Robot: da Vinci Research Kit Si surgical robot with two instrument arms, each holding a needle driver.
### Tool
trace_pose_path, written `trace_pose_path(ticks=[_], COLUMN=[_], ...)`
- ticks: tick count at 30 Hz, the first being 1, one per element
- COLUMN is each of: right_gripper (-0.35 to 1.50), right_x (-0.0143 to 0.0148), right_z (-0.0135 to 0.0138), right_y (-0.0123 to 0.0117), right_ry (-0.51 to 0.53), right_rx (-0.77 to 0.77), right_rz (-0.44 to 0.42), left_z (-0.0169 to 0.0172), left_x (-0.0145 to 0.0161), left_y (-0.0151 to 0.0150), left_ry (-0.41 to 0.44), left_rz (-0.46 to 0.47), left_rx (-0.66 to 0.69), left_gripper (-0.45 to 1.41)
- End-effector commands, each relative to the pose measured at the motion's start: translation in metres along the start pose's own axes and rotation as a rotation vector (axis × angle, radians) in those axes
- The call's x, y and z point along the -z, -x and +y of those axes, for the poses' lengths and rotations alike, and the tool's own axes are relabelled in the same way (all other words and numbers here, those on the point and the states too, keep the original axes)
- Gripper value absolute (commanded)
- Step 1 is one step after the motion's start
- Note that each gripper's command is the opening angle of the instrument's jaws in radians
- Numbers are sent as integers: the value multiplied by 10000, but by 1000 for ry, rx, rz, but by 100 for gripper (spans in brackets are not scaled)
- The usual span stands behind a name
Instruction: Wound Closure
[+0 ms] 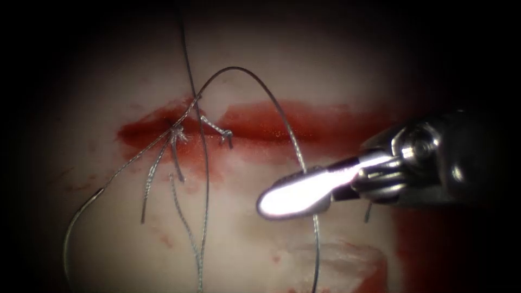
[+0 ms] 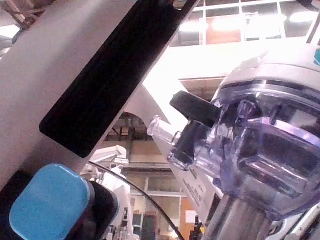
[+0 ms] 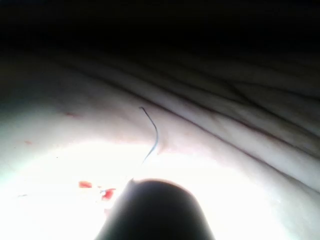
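The tissue point(image 1: 244, 244) has a cut point(image 1: 271, 127) running across it, wet with red fluid. Two knots point(image 1: 176, 133) sit on the cut's left part, with several cut thread ends hanging toward me. The curved needle point(image 1: 76, 222) lies free on the tissue at the lower left, below the cut, and neither tool holds it. From the knots the thread point(image 1: 239, 69) arches up and comes down to my right tool point(image 1: 271, 203), whose jaws are shut on it below the cut's middle. In the right wrist view a strand of thread point(image 3: 152, 135) rises above the dark tool shaft point(image 3: 155, 210).
More red fluid point(image 1: 434, 255) stains the tissue at the lower right, under the right tool's wrist. A long strand point(image 1: 205, 206) runs from the far edge down past the knots to the near edge. In the left wrist view I see a blue cap point(image 2: 50, 202) and a clear plastic fitting point(image 2: 260, 155).
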Motion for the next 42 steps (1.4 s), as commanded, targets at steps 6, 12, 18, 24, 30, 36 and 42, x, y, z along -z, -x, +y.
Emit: trace_pose_path(ticks=[6, 12, 18, 24, 30, 36, 42], right_gripper=[74, 41, -35, -35, -35, -35, -35], right_x=[-2, 11, 25, 38, 60, 105, 145], right_z=[-1, -5, -8, -11, -10, -2, 2], right_y=[-13, -18, -23, -25, -25, -36, -44], right_ry=[6, 8, 3, 4, 32, 80, 178], right_rx=[12, 7, -52, -95, -114, -133, -173], right_rz=[25, 46, 50, 70, 99, 171, 248], left_z=[6, 8, 10, 11, 13, 15, 18], left_x=[3, 5, 7, 7, 7, 18, 27], left_y=[9, 7, 6, 6, 6, 6, -1], left_ry=[0, -4, -1, 1, 43, 51, 58], left_rz=[-1, 1, 3, 2, -24, -41, -48], left_rx=[-9, -11, -13, -14, 140, 190, 205], left_gripper=[-45, -45, -45, -45, 31, 41, 46])
